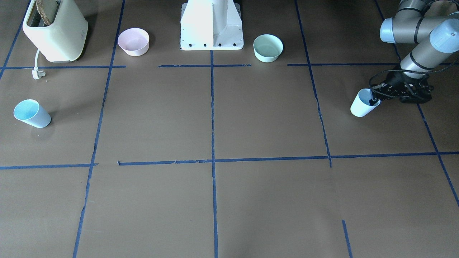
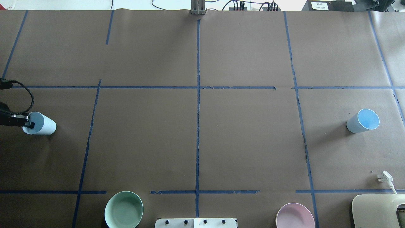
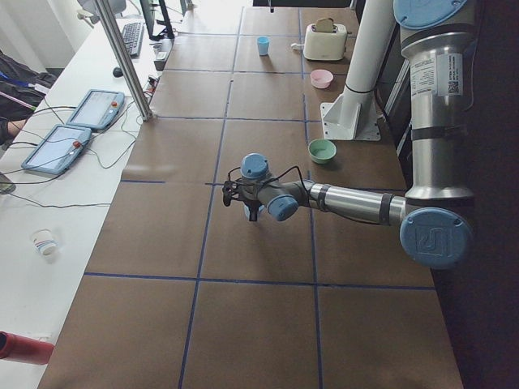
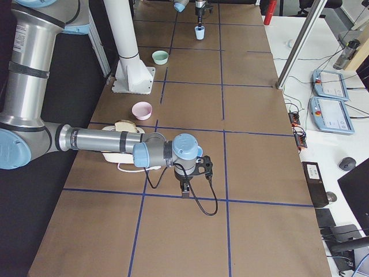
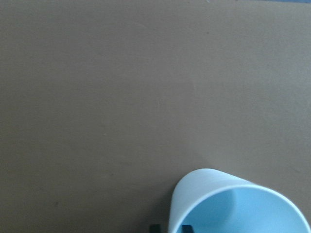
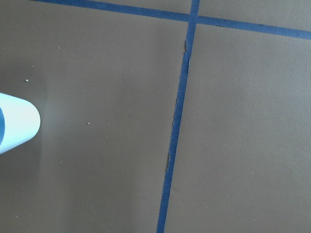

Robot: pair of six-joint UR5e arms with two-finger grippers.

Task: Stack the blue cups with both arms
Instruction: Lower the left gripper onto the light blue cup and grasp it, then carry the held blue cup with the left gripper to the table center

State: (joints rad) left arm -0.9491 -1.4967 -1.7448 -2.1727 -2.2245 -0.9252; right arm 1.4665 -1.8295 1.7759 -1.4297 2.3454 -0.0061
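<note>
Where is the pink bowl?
In the overhead view the pink bowl sits at the bottom right, on the robot's right side, between the white base and the toaster.

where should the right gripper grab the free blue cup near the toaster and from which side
By the rim wall, from straight above: the blue cup stands upright, mouth open and empty, so one jaw can go inside the wall and one outside. Its tapered sides may slip in a side pinch.

Pale-blue cup (image 1: 360,109) upright L end, left pincer (image 1: 375,102) astride rim; second cup (image 1: 32,113) R end.
</note>
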